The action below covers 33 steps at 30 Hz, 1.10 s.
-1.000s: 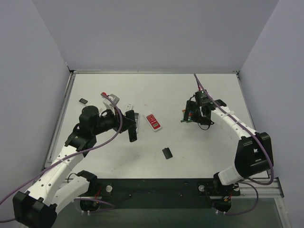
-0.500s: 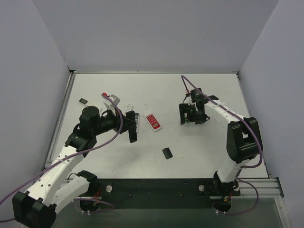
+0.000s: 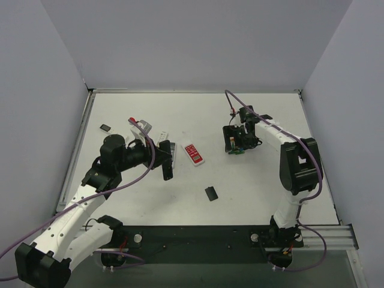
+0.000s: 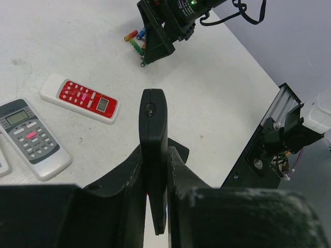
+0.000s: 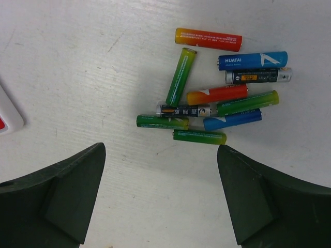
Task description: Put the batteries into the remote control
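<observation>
Hovering my right gripper (image 5: 160,170), jaws wide apart, over the batteries (image 5: 214,98) heaped on the table (image 5: 77,62); my left gripper (image 4: 155,155) is clamped on a thin black slab (image 4: 153,119).

Ten batteries (image 5: 217,94) are counted in the upper right of the right wrist view: four green batteries (image 5: 181,76), two red-orange batteries (image 5: 208,40), two blue batteries (image 5: 252,60) and two dark batteries (image 5: 257,76). Two remotes are seen whole at the left of the left wrist view, one red-faced remote (image 4: 80,98) and one grey-faced remote (image 4: 31,137). Two small black flat pieces (image 3: 211,193) are counted on the worktop (image 3: 258,180), and one longer black piece (image 4: 153,129) at centre frame.
</observation>
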Each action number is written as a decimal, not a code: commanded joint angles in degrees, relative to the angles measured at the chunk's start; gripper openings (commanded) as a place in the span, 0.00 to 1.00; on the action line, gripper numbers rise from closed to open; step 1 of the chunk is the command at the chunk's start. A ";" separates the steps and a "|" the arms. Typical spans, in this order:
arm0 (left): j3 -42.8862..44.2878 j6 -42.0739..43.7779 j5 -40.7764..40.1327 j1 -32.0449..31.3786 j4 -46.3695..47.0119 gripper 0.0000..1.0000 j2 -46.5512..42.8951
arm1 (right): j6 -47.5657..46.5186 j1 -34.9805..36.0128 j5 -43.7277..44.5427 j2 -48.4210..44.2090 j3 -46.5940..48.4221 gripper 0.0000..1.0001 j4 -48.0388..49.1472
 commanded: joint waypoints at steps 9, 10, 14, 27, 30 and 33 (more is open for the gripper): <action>0.72 1.22 -0.53 -0.34 1.11 0.00 -0.89 | -1.31 -1.29 -2.63 2.59 1.89 0.84 -1.13; 0.63 1.22 -0.53 -0.25 1.03 0.00 -0.80 | -1.40 -1.38 -2.89 2.76 2.06 0.84 -1.13; 0.63 1.22 -0.44 -0.25 1.12 0.00 -0.98 | -1.31 -1.64 -3.51 3.20 2.06 0.83 -1.22; 0.63 1.22 -0.36 -0.25 1.20 0.00 -1.06 | -0.96 -1.73 -4.12 3.38 0.66 0.83 -1.05; 0.63 1.30 -0.27 -0.25 1.29 0.00 -1.06 | -0.78 -1.65 -4.21 3.03 -0.13 0.83 -1.13; 0.54 1.22 -0.18 -0.25 1.29 0.00 -0.98 | -0.17 -1.82 -4.21 2.42 -0.92 0.82 -1.22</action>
